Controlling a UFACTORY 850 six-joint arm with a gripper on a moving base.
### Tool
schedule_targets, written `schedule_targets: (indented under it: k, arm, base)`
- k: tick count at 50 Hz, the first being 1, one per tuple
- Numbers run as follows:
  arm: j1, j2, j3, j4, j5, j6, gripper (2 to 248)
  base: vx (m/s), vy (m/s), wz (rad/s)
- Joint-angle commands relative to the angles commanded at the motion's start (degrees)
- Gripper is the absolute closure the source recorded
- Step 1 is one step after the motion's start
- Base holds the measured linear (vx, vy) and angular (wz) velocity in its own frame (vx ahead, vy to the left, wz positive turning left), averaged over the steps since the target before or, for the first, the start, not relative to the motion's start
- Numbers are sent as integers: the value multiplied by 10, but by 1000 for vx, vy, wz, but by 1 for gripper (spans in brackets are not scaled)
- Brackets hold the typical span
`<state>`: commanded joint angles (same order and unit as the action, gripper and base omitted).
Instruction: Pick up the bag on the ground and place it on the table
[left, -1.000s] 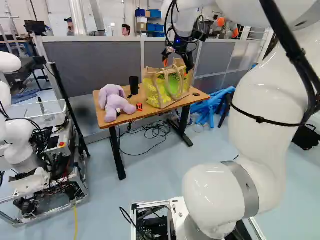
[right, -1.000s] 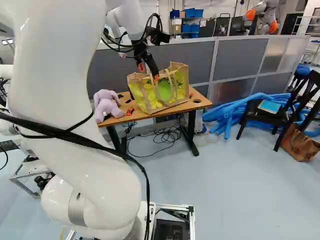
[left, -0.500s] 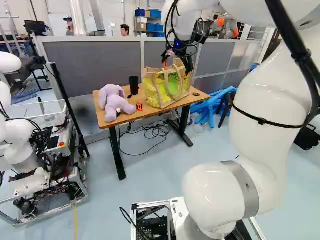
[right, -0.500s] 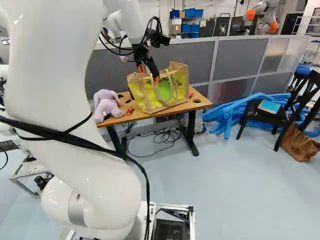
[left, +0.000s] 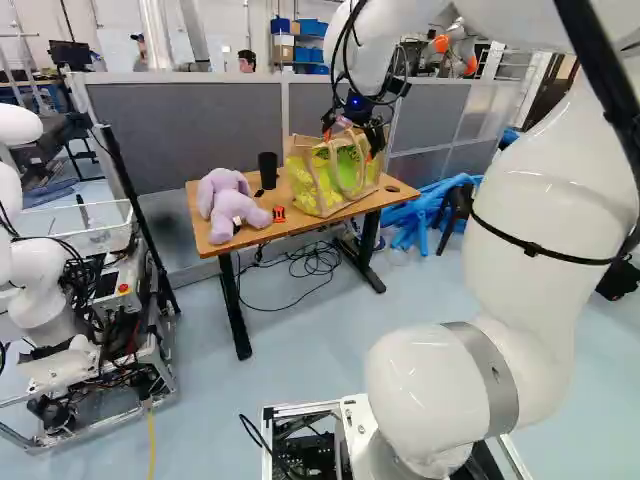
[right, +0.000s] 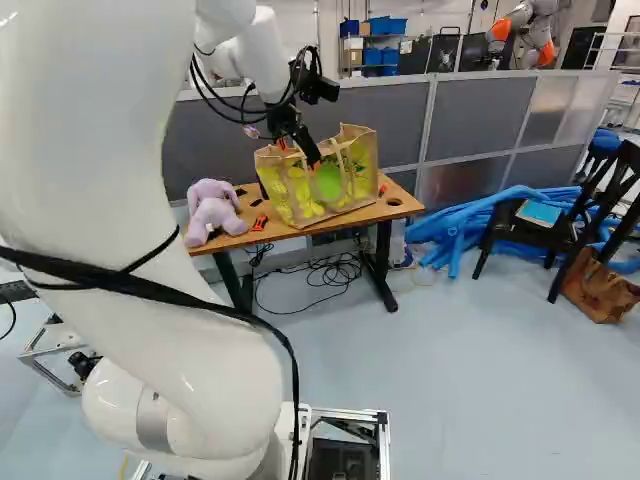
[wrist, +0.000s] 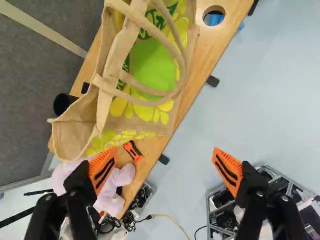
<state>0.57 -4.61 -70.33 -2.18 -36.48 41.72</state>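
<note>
PLACE: robotics lab | another robot (left: 42, 275) | grey partitions (left: 185, 135) | floor cables (right: 335, 271) | blue bins (right: 388, 26)

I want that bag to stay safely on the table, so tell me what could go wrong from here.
The open gripper is close to the bag, whose handles hang down in loops; a finger might snag one and drag the bag as the arm moves.

The bag stands near the front edge of the table, so a knock that way could tip it off.

The black cup stands just behind the bag; a shove backward could topple it.
</note>
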Motion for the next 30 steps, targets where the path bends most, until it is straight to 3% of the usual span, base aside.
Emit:
schedule_targets:
  k: [30]
  arm:
    - [-1, 37, 119, 4, 157, -76, 3]
  base:
    - [0, 0, 0]
